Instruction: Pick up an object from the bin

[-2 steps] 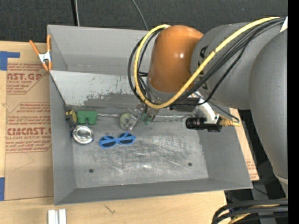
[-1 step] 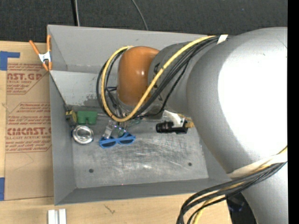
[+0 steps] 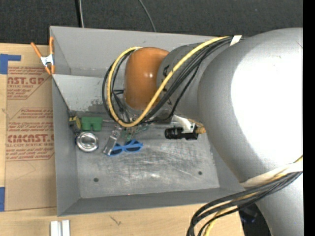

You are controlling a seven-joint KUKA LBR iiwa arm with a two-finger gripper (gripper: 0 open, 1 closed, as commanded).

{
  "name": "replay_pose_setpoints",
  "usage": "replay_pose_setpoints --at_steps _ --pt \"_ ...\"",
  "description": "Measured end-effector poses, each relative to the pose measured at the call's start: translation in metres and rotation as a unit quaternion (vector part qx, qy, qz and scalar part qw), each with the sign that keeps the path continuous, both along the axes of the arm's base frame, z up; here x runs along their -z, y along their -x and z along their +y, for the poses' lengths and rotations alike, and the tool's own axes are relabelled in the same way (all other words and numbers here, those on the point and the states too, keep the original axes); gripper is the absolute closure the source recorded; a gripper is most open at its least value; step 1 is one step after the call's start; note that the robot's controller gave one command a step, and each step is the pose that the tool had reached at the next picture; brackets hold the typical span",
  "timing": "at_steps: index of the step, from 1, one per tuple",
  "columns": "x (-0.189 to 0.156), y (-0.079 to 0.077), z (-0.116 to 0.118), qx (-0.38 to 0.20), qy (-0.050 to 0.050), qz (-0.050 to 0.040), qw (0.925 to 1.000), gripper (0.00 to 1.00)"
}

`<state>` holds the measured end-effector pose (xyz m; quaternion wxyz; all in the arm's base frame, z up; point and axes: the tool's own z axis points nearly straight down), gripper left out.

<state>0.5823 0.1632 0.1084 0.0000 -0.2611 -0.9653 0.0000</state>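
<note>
My gripper [image 3: 124,127] reaches down at the back of the bin's floor, left of centre, mostly hidden under the arm's orange cover and cables. Just below it lies a blue plastic piece [image 3: 128,147] with a grey metal part [image 3: 110,145] at its left end. A green block [image 3: 91,123] rests to the gripper's left against the back wall. In front of that block stands a round silver tin [image 3: 87,141]. Right of the gripper, a black and white pen-like thing [image 3: 182,131] lies partly beneath the arm.
A small dark and yellow item [image 3: 74,120] sits in the left corner beside the green block. The arm's large grey body covers the bin's right side. The bin's front floor is bare scratched metal.
</note>
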Motion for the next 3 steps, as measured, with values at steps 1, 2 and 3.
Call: replay_pose_setpoints --at_steps 1,2,3 --pt "0.027 0.019 -0.029 -0.086 0.0 -0.0006 0.9963 0.0" --pt "0.026 0.018 -0.029 -0.086 0.0 -0.0008 0.9963 1.0" --pt "-0.099 0.014 -0.027 -0.096 -0.001 -0.0048 0.9953 1.0"
